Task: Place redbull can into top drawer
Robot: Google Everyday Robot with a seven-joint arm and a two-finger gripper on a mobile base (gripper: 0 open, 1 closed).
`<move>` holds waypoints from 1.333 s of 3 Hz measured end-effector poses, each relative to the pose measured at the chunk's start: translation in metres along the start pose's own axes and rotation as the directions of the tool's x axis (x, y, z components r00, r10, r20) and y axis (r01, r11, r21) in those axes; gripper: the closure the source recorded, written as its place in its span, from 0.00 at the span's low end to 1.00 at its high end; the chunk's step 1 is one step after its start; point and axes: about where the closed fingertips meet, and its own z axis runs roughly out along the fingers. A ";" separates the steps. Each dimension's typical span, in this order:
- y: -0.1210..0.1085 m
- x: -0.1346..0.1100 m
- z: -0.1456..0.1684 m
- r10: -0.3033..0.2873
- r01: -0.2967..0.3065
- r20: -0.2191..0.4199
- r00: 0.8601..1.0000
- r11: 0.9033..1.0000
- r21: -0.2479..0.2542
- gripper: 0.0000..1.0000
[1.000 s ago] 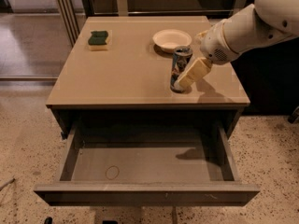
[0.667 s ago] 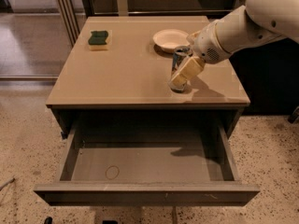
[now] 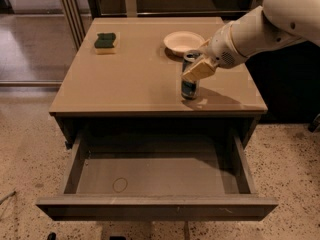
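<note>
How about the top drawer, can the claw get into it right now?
Probably yes. The claw sits at the redbull can on the tabletop, and the top drawer stands pulled open just below, nothing covering it.

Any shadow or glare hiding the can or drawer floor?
Camera view: the arm shadows the tabletop just beside the redbull can, with the gripper at its top; the top drawer is shaded at the rear; no glare covers either.
</note>
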 end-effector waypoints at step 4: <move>0.043 -0.010 -0.037 -0.045 0.050 0.047 0.998 0.995 -0.091 1.00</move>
